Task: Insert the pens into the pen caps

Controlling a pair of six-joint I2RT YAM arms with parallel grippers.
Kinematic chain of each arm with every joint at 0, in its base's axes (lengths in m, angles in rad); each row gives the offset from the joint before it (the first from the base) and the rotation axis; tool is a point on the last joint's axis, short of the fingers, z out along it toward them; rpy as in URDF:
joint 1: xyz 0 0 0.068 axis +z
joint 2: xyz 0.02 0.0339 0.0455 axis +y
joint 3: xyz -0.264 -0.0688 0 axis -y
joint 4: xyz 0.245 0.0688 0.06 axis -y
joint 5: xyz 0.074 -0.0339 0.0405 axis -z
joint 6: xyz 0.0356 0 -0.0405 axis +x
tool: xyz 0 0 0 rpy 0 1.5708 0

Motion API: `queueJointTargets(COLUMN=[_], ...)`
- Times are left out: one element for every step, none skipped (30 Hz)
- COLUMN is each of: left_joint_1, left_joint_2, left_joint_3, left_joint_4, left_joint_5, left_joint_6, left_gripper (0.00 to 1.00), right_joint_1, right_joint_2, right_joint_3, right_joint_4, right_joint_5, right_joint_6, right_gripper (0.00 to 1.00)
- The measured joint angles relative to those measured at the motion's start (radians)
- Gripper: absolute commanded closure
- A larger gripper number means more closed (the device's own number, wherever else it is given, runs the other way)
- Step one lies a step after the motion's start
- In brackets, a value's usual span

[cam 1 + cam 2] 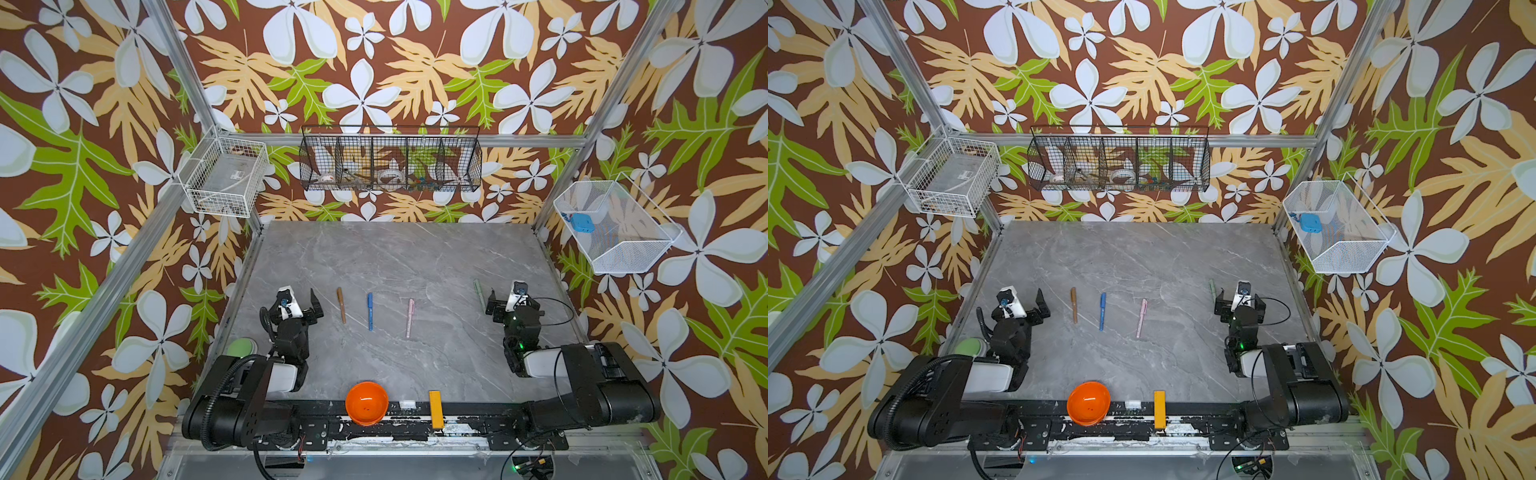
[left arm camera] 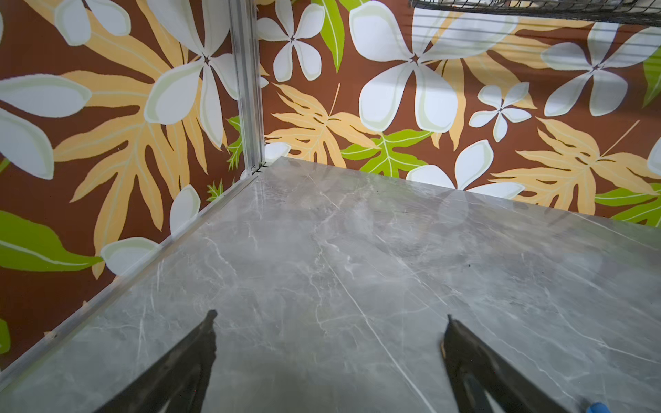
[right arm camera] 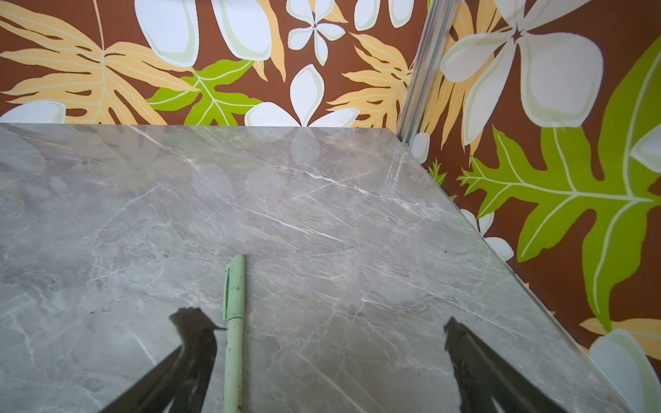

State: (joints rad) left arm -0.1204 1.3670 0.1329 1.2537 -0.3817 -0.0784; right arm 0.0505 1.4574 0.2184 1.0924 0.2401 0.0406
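Note:
Four pens lie apart in a row on the grey marble table (image 1: 415, 257): brown pen (image 1: 341, 305), blue pen (image 1: 370, 311), pink pen (image 1: 409, 318) and pale green pen (image 1: 478, 289). Each has a thicker cap section on its far end. In the right wrist view the green pen cap (image 3: 234, 286) sits on the green pen (image 3: 233, 357). My left gripper (image 1: 301, 301) (image 2: 331, 314) is open over bare table, left of the brown pen. My right gripper (image 1: 513, 301) (image 3: 321, 316) is open, and the green pen lies just inside one of its fingers (image 3: 195, 336).
An orange bowl (image 1: 367, 403) and a yellow bar (image 1: 435, 409) sit on the front rail. A green round object (image 1: 240, 348) lies behind the left arm. A black wire basket (image 1: 390, 160) and two white ones (image 1: 226, 174) (image 1: 615, 226) hang on the walls.

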Motion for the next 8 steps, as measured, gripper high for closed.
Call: queueJointTargets(left_joint_1=[0.0,0.0,0.0,0.0,0.001,0.001,0.001,0.001], left_joint_2=[0.003,0.003,0.003,0.004,0.004,0.004,0.005,0.005], left_joint_3=[0.003,0.003,0.004,0.005,0.005,0.005,0.005,0.005], left_joint_4=[0.007,0.005,-0.004,-0.008,-0.007,-0.008,-0.008,-0.008], left_joint_5=[0.003,0.006,0.012,0.021,0.026,0.029,0.029,0.034], left_joint_6=[0.0,0.0,0.001,0.001,0.001,0.002,0.004,0.004], left_gripper=[0.0,0.0,0.0,0.0,0.0,0.0,0.0,0.0], right_joint_1=[0.0,0.0,0.0,0.0,0.0,0.0,0.0,0.0], right_joint_2=[0.0,0.0,0.0,0.0,0.0,0.0,0.0,0.0], right_joint_3=[0.0,0.0,0.0,0.0,0.0,0.0,0.0,0.0], right_joint_4=[0.0,0.0,0.0,0.0,0.001,0.001,0.001,0.002], right_joint_5=[-0.001,-0.001,0.0,0.0,0.0,0.0,0.0,0.0], right_joint_6=[0.0,0.0,0.0,0.0,0.0,0.0,0.0,0.0], right_gripper=[0.01,0.0,0.01,0.0,0.01,0.01,0.0,0.0])
